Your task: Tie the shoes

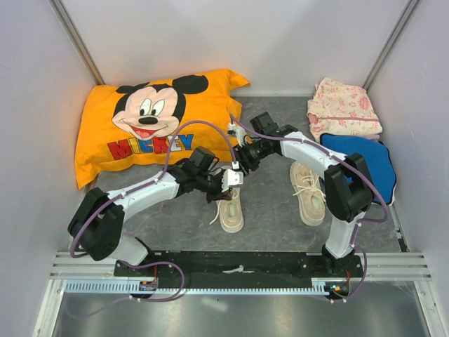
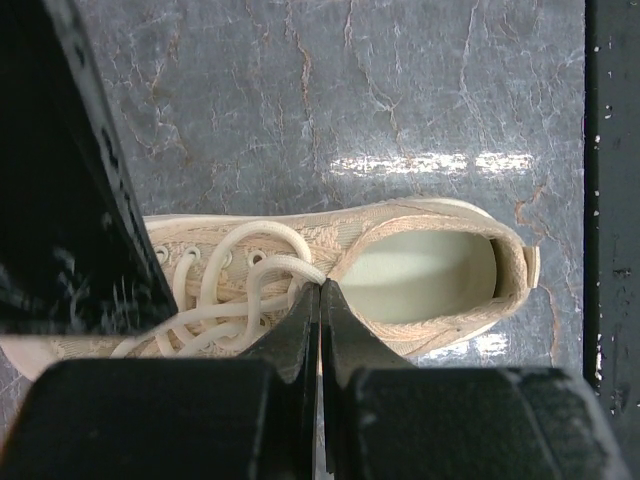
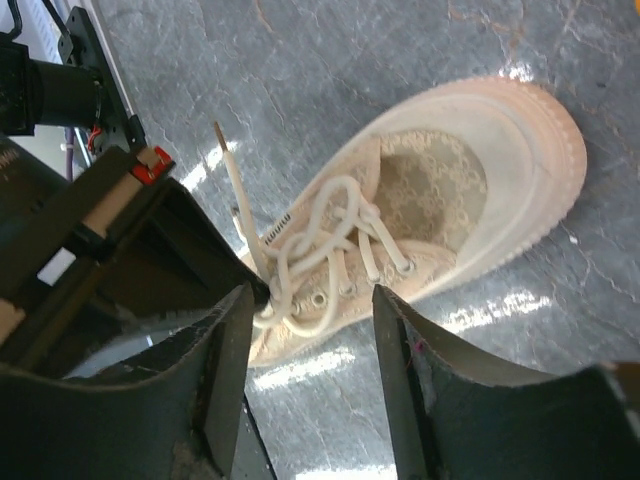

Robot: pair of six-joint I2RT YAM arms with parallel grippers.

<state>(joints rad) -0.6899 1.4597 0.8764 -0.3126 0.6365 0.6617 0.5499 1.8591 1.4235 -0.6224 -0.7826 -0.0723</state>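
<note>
Two grippers work one shoe [image 1: 231, 210]: your left gripper [image 2: 320, 290] clamps a white lace [image 2: 280, 264], your right gripper [image 3: 312, 300] hangs spread. It looks limp, slippery; pinch near the stiff tip.

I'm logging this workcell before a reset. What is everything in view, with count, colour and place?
sneakers: two, cream-beige, mid-table; one under the pincers, the other to its right beside the right arm.
pillow: one, orange with a cartoon mouse print, far left.
folded cloth: one, pink patterned, far right corner.
cushion: one, blue, right edge, just nearer than the cloth.
table: one, grey marbled, beneath everything.
mounting rail: one, black, near edge.
left pincer: one, black, shut on a white lace of the left-hand sneaker.
right pincer: one, black, open above that same sneaker.
</note>
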